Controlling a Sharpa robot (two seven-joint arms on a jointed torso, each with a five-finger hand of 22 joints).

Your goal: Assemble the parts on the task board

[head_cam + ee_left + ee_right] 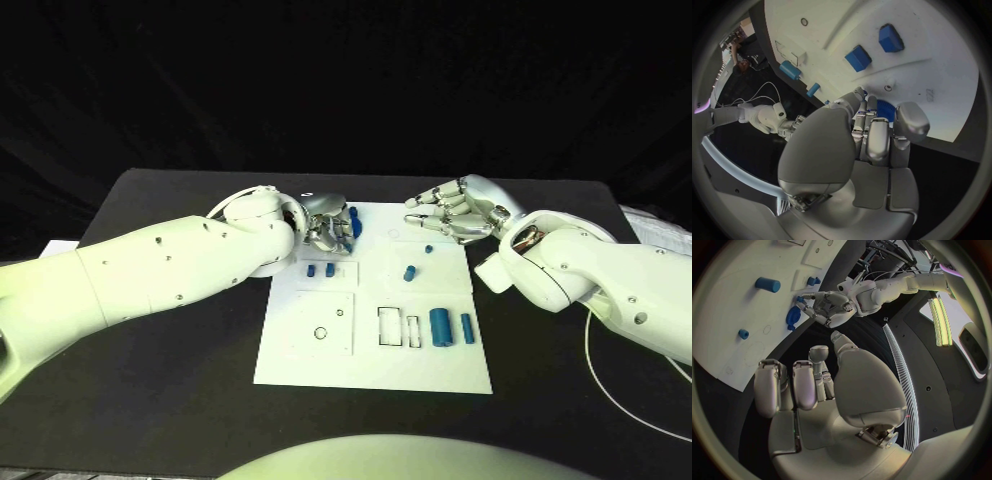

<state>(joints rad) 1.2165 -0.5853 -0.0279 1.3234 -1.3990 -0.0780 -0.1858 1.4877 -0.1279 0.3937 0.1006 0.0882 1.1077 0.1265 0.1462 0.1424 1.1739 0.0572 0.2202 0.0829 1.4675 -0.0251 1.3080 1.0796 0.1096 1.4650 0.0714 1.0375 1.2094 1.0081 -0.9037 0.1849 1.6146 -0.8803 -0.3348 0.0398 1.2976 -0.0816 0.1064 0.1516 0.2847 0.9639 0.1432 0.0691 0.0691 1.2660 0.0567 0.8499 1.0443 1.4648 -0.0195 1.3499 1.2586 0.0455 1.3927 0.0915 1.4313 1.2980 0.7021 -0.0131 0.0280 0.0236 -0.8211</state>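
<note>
— Fingers first: what is the left hand doing at the far left corner of the task board?

— Its fingers are curled narrow beside a blue disc-shaped part, which peeks out between the fingertips in the left wrist view and shows at the far left corner of the board in the head view. I judge it not gripped, though I cannot tell whether it is lifted or sitting on the board.

— And the right hand?

— It hovers over the far right corner with fingers loosely curled and nothing in them, from what the right wrist view shows.

— What else lies on the board?

— Two small blue blocks near the left edge, two small blue pegs around the middle, and a large blue cylinder with a slimmer blue bar toward the right edge, beside outlined rectangular slots.

— How should the step go?

— My guess is the disc is headed for a round seat. Once it is gripped, keep the grip even so it stays level, line it up squarely over the hole before pressing, and push straight down. A tilt would likely jam it. The right hand could steady the board's far right corner if it slides.
</note>
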